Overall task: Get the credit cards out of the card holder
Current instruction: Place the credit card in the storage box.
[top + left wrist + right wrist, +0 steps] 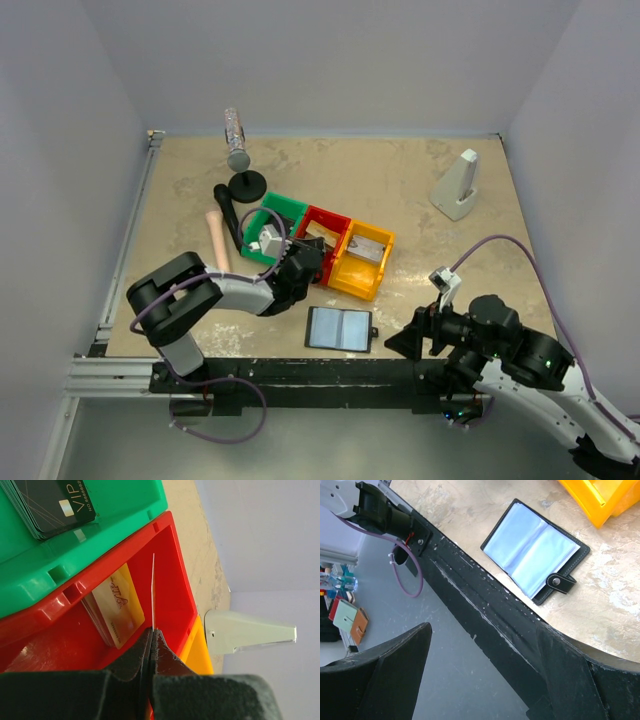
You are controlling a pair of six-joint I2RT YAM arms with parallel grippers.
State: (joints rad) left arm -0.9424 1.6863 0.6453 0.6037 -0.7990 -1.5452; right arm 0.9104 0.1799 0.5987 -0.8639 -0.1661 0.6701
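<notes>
The card holder (339,329) lies open and flat near the table's front edge, its two glossy grey-blue panels up; it also shows in the right wrist view (532,550). My left gripper (308,262) is over the red bin (322,214). In the left wrist view it (152,630) is shut on a thin card (153,590), seen edge-on above the red bin (175,580), which holds gold cards (120,605). Black VIP cards (55,502) lie in the green bin (100,535). My right gripper (405,342) is open and empty at the table's front edge, right of the holder.
A yellow bin (365,270) adjoins the red one, and a green bin (285,207) sits on its left. A pink cylinder (217,240) and a black stand (247,183) with a clear tube are at the back left. A grey-white wedge stand (457,187) is at the back right.
</notes>
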